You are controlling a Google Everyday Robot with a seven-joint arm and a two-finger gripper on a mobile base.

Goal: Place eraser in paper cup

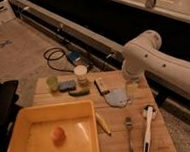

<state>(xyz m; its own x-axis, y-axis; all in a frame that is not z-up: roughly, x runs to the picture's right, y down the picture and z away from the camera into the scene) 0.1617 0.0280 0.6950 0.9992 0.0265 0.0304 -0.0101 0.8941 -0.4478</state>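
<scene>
The eraser [101,86] lies flat at the middle of the bench [114,144], with the paper cup [81,74] upright near it at 10 o'clock. The tool [131,89] hangs at the eraser's 3 o'clock, over the far edge of a blue-grey cloth [116,97] — fingers wide apart, holding nothing. A small green cucumber [79,92] lies at the eraser's 8 o'clock, with a sponge [66,85] and a green cup [52,83] beyond it — a yellow tray [56,108] fills 7 o'clock.

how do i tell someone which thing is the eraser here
On the wooden table, look past the yellow tray's far right corner, just right of the paper cup. The eraser is the small pale block with a dark band, lying flat between that cup and the crumpled grey cloth by the gripper. Unlike the flat blue-grey sponge, it is narrow and two-toned.
</scene>
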